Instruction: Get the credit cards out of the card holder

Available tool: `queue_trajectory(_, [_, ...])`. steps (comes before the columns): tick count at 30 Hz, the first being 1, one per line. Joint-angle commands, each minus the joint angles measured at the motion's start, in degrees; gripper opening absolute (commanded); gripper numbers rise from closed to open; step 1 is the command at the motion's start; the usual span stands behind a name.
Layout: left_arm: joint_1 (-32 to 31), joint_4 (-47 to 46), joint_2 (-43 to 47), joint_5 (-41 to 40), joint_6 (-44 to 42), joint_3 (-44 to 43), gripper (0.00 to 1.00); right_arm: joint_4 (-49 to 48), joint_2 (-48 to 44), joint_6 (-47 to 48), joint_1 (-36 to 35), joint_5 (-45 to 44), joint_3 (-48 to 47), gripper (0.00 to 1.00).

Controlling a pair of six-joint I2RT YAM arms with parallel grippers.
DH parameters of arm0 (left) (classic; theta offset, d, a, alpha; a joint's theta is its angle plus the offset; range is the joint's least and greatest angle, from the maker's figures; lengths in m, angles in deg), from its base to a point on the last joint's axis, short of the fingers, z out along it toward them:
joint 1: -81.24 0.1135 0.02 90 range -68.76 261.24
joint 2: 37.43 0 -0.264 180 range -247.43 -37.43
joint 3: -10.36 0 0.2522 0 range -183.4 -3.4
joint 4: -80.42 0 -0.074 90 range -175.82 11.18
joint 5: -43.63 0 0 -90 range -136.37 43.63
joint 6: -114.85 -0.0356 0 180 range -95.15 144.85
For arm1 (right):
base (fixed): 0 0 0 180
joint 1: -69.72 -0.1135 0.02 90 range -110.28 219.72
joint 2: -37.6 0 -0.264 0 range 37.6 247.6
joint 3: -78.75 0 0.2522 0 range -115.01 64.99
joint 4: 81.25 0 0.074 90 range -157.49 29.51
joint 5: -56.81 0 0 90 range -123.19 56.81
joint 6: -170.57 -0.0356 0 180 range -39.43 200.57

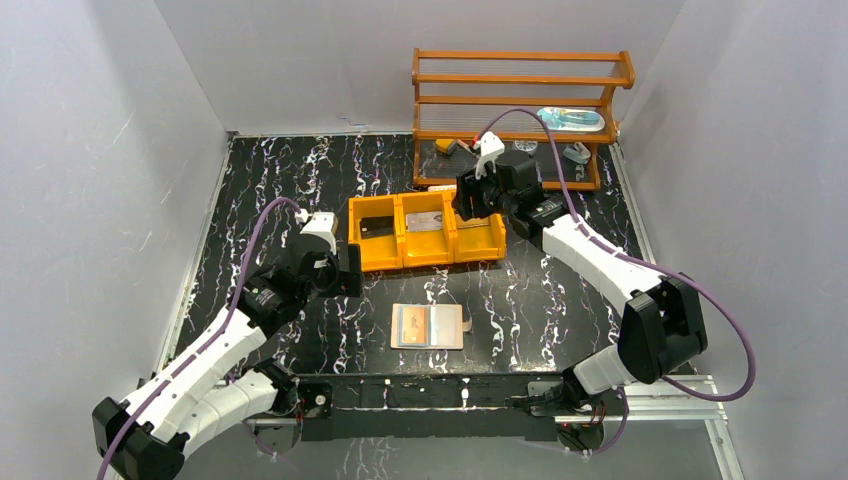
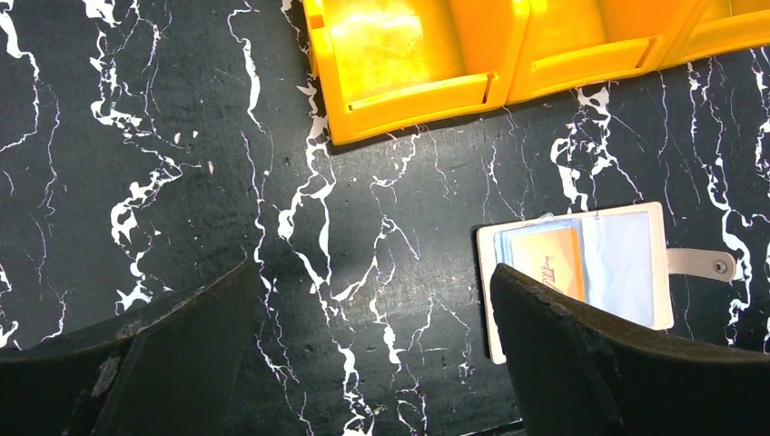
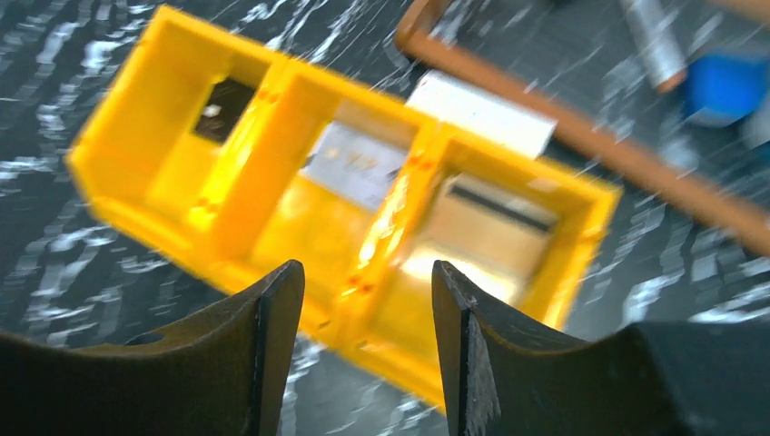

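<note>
The card holder (image 1: 447, 327) lies open and flat near the table's front middle, its tab (image 1: 470, 322) to the right. An orange-tan credit card (image 1: 415, 322) sits in its left panel. In the left wrist view the card holder (image 2: 626, 263) and that card (image 2: 556, 257) show beside my right finger (image 2: 563, 350). My left gripper (image 1: 352, 272) (image 2: 372, 304) hovers open and holds nothing, to the left of the holder. My right gripper (image 1: 466, 208) (image 3: 368, 282) hangs over the orange tray's right end, jaws apart with nothing between them. That view is blurred.
The orange three-compartment tray (image 1: 425, 262) (image 2: 418, 91) (image 3: 272, 118) stands behind the holder. It holds a dark card (image 3: 222, 109), a greyish card (image 3: 354, 163) and a tan card (image 3: 490, 232). A wooden rack (image 1: 520, 110) with small items stands at the back right.
</note>
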Motion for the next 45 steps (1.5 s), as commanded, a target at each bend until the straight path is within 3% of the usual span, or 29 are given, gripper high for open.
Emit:
queue_trajectory(1, [0.2, -0.6, -0.1, 0.9, -0.9, -0.6, 0.98, 8.0, -0.5, -25.9, -0.1, 11.7, 2.7, 0.61])
queue_trajectory(3, [0.2, -0.5, -0.3, 0.9, -0.9, -0.7, 0.98, 4.9, -1.8, -31.5, -0.2, 17.0, 7.2, 0.61])
queue_trajectory(8, [0.2, -0.6, -0.7, 1.0, -0.9, -0.6, 0.98, -2.8, -8.9, -45.2, -1.9, 15.7, 19.2, 0.61])
queue_trajectory(16, [0.2, -0.8, -1.9, 3.1, -0.6, -0.6, 0.96, -5.4, -17.5, -58.8, -12.2, 5.3, 30.4, 0.54])
queue_trajectory(25, [0.2, -2.8, -2.8, 10.8, 3.9, 0.3, 0.93, -12.8, -14.0, -68.0, -22.4, 1.4, 35.0, 0.48])
queue_trajectory(36, [0.0, -10.1, -12.2, 32.7, 8.9, 0.5, 0.62, -17.7, -5.3, -70.1, -23.9, 2.8, 35.2, 0.40])
queue_trajectory(45, [-1.1, -10.7, -20.4, 37.4, 10.0, 0.6, 0.46, -21.6, -2.4, -71.8, -23.9, 3.9, 36.8, 0.38])
